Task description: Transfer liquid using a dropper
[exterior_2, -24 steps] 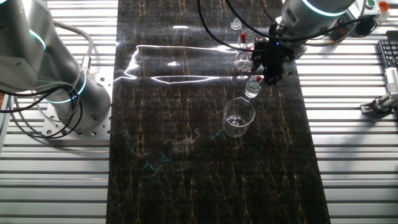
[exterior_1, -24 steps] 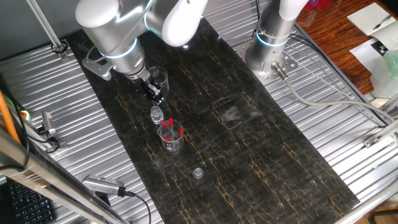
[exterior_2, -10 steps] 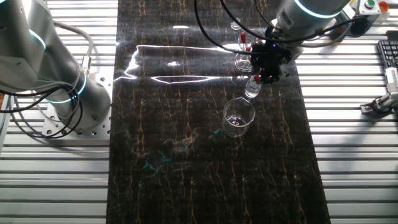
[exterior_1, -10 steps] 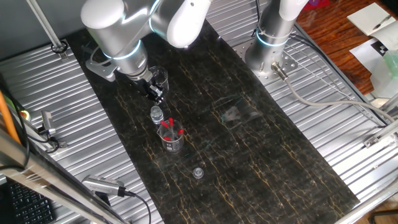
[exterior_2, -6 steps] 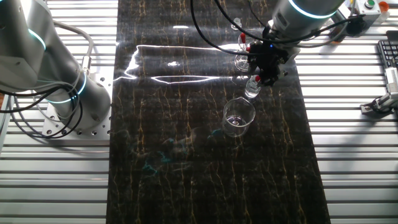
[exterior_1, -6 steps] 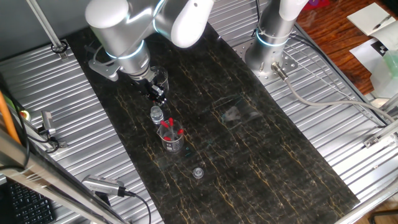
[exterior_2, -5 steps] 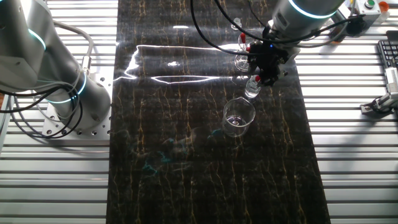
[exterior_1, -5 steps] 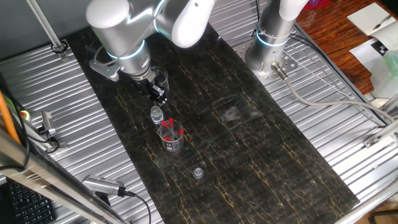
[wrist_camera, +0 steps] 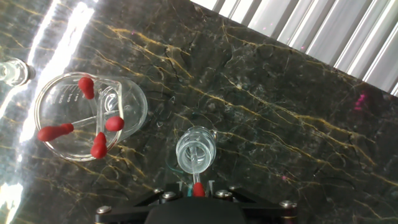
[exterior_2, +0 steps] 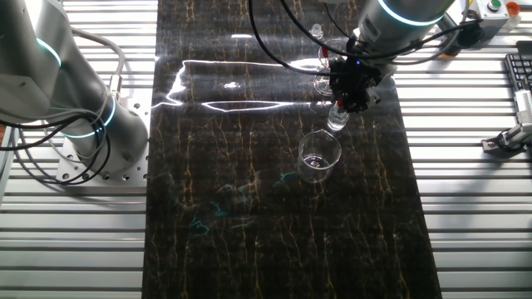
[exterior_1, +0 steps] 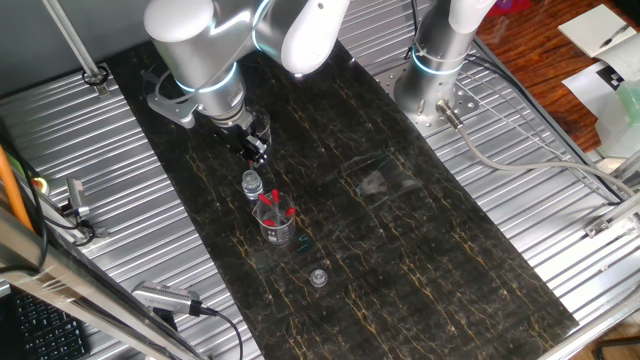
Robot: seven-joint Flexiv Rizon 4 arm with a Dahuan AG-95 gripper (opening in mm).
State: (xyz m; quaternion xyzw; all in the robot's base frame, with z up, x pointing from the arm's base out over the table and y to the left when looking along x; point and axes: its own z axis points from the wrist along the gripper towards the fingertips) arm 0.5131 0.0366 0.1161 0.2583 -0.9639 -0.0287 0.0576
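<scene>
The gripper (wrist_camera: 196,188) is clamping the dropper (wrist_camera: 198,177) with its tip inside the open vial (wrist_camera: 196,150); any sideways drift risks tipping that vial.

Glossy silver-white arm (exterior_1: 205,40), cyan-lit joint ring, black cables, black screw-studded claw (exterior_2: 349,83).

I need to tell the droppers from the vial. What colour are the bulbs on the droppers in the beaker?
Red, clearest in the hand view: four red-bulbed droppers standing in the clear beaker.
</scene>
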